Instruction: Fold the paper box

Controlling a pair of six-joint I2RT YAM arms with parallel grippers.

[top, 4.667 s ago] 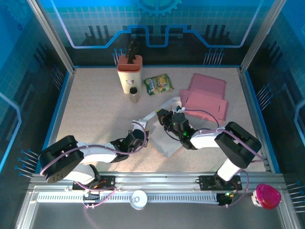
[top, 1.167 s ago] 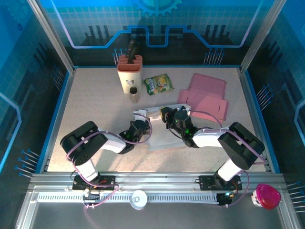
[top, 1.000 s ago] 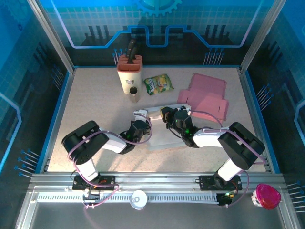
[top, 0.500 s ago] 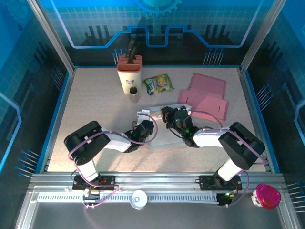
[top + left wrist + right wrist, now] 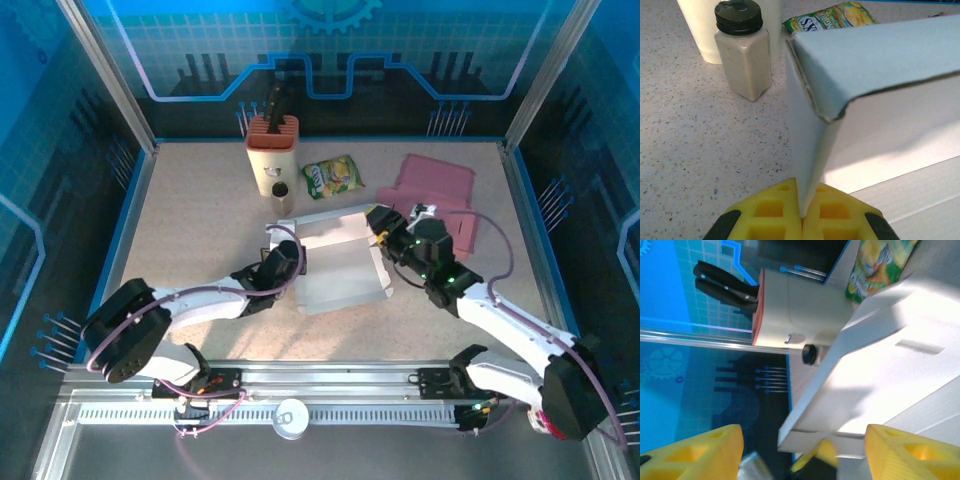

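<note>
- The right end effector [image 5: 804, 436] has just let go. A second ago it was pinched shut and hunched over the white paper box [image 5: 338, 272]; now its fingers are spread wide, and the arm has swung back to the right edge of the box.
- The left end effector [image 5: 801, 216] went the other way. It closed up in that same second and is now clamped tight on the bottom edge of the box's left wall, which stands upright between its yellow fingers.
- The box sits mid-bench [image 5: 200, 230] and looks more like a tray than it did a few seconds ago, with the back and left walls up and a crisp corner showing in the left wrist view.
- The spice jar [image 5: 742, 47] and snack bag [image 5: 334, 176] are just behind it, and the pink flat blank [image 5: 432, 186] is off to the back right.
- It looks like a hand-off: left pins the fold and right is free to go for the next flap. The fold is probably only partly done.
</note>
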